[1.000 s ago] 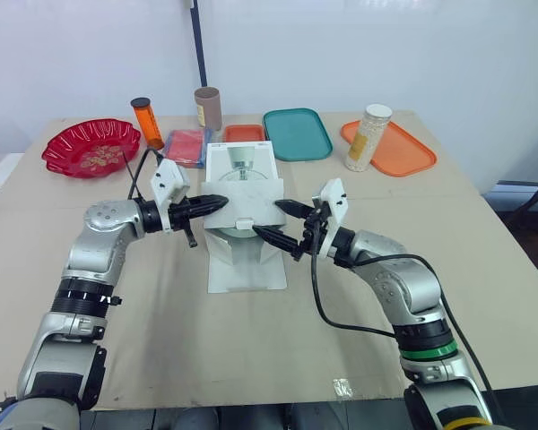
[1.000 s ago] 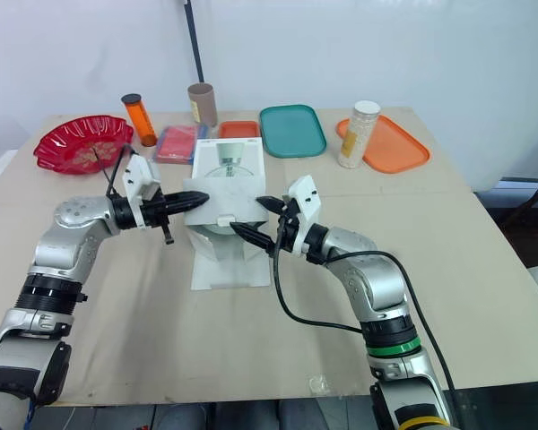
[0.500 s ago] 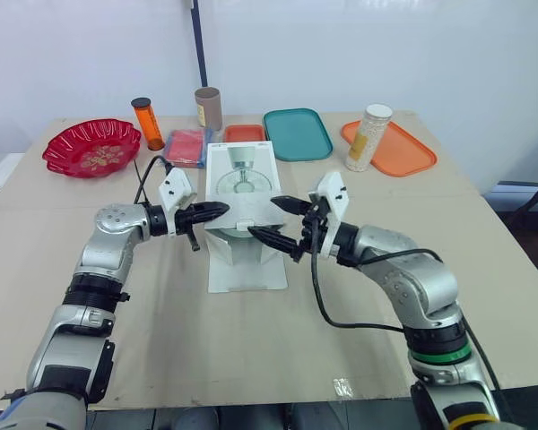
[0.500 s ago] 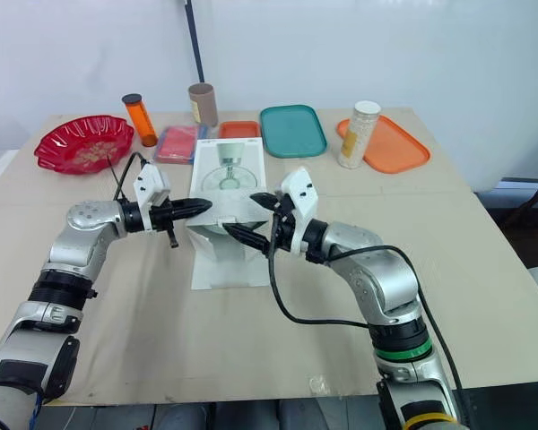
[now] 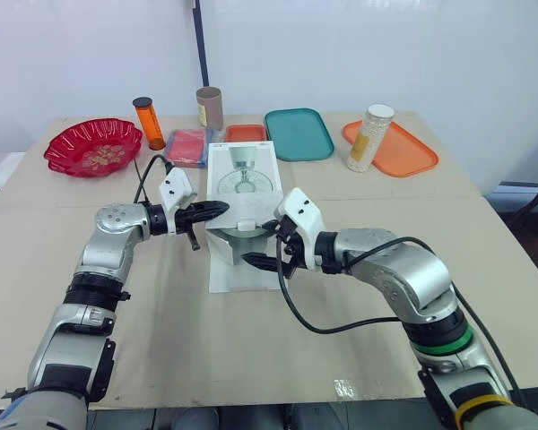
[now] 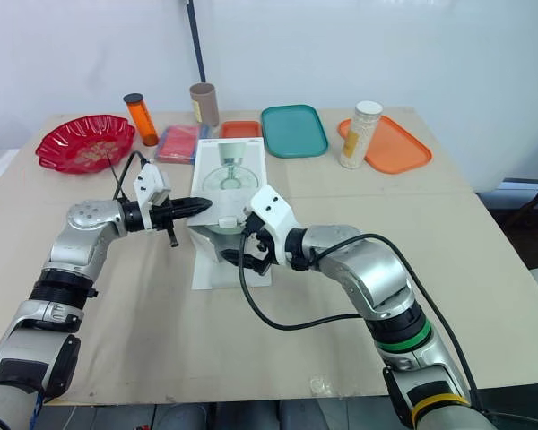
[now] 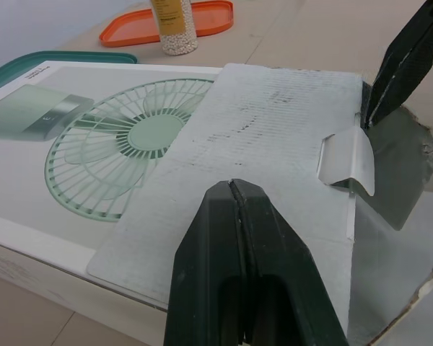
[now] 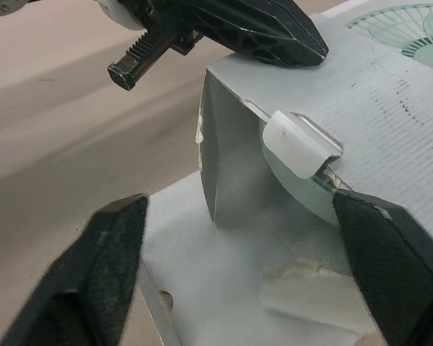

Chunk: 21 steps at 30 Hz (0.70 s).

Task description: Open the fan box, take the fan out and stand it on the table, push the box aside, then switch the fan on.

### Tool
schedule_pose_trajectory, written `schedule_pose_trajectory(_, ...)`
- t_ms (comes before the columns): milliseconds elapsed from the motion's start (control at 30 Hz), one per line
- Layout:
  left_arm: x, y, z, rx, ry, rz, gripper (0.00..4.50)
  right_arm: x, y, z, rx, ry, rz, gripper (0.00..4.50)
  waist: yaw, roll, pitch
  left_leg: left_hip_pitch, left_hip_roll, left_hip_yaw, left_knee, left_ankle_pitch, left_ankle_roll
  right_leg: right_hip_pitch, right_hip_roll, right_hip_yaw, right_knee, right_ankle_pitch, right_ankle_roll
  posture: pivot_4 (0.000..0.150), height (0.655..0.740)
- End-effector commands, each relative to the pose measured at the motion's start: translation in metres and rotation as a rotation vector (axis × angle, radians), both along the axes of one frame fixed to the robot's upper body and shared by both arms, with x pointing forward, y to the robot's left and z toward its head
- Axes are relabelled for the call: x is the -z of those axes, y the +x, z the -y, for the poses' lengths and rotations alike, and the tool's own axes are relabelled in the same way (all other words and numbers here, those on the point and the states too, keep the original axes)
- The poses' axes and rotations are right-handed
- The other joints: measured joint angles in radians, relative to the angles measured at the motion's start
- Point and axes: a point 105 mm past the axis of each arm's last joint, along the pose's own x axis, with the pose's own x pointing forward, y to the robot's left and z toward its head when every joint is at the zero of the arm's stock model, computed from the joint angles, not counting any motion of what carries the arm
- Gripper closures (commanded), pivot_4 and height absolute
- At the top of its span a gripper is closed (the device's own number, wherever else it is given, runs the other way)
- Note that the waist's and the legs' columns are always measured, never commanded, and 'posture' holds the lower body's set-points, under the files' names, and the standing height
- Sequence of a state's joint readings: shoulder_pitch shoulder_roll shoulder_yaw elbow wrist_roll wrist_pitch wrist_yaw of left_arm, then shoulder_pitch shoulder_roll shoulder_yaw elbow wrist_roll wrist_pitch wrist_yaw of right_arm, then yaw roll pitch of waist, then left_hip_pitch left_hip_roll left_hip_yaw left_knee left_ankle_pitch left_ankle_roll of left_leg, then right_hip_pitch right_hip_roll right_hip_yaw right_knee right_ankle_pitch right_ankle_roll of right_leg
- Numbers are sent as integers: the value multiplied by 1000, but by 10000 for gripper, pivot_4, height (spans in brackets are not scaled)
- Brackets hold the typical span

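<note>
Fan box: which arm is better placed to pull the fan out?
Right. The right tool is open at the fan box's open end; the left tool is shut, resting on the flap.

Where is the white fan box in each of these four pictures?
Left eye view: fan box near the picture's centre.
Right eye view: fan box a little left of centre.
Left wrist view: fan box just beyond the left gripper.
Right wrist view: its open end faces the right gripper.
Shared landmark: green fan picture on its top.
</note>
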<state>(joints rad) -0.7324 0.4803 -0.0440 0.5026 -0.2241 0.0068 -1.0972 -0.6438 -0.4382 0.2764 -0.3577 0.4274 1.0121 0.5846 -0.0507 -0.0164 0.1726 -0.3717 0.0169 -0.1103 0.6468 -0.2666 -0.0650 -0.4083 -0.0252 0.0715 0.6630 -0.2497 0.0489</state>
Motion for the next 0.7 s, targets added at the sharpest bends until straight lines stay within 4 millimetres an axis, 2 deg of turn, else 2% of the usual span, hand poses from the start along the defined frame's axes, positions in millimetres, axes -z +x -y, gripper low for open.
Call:
schedule_pose_trajectory(33, -8, 3, 2, -1, -4, 30, 45000, -15, 1, -5, -5, 2, 63, 22150, 0, 0, 0, 0, 0, 0, 0, 0, 0, 0, 0, 0, 0, 0, 0, 1500, 7400)
schedule_pose_trajectory(100, -8, 3, 3, -1, -5, 31, 45000, -15, 2, -5, 2, -8, 62, 32462, 0, 0, 0, 0, 0, 0, 0, 0, 0, 0, 0, 0, 0, 0, 0, 1500, 7400)
schedule_pose_trajectory(133, -8, 3, 3, -1, -6, 32, 45000, -14, 2, -6, 0, -14, 60, 35311, 0, 0, 0, 0, 0, 0, 0, 0, 0, 0, 0, 0, 0, 0, 0, 1500, 7400)
schedule_pose_trajectory(167, -8, 3, 4, 0, -7, 33, 45000, -13, 1, -5, -2, -28, 57, 41286, 0, 0, 0, 0, 0, 0, 0, 0, 0, 0, 0, 0, 0, 0, 0, 1500, 7400)
schedule_pose_trajectory(200, -8, 3, 4, 1, -8, 34, 45000, -12, 0, -3, -2, -51, 61, 44441, 0, 0, 0, 0, 0, 0, 0, 0, 0, 0, 0, 0, 0, 0, 0, 1500, 7400)
schedule_pose_trajectory(700, -5, 5, 10, 12, -10, 37, 45000, 4, -4, 31, 47, -273, 93, 44441, 2, 0, 0, 0, -1, 0, 0, 0, 0, 0, 0, 0, 0, 0, 1, 1500, 7400)
